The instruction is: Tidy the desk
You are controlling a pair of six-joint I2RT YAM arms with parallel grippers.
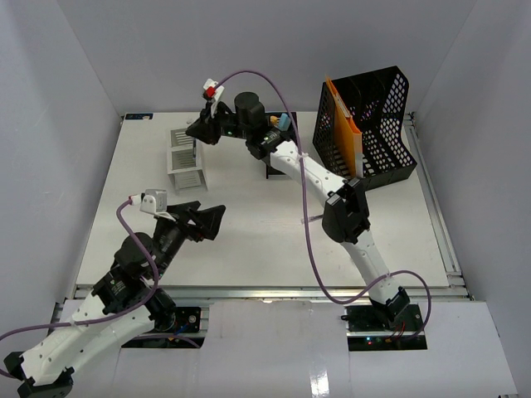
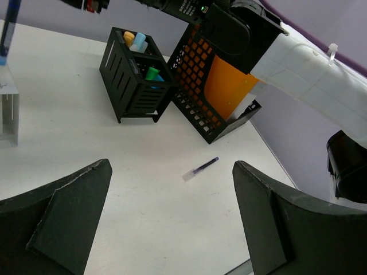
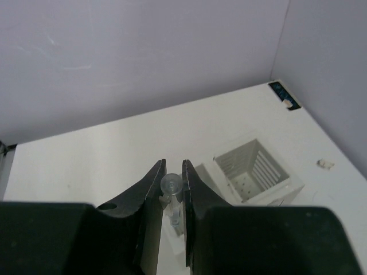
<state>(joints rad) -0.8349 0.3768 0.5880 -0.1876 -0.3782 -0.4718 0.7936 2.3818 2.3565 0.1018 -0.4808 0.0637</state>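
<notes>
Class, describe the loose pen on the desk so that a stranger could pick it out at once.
Find the black mesh file rack holding an orange folder. On the bare white desk just in front of it lies a slim dark pen with a pale end. Unlike the stationery standing in the black slatted holder nearby, it lies flat, alone.

The left arm and the right arm are built of white shells linked by black joints. A purple cable is run along each. The left gripper and the right gripper are fitted with plain black wedge-shaped fingers.
</notes>
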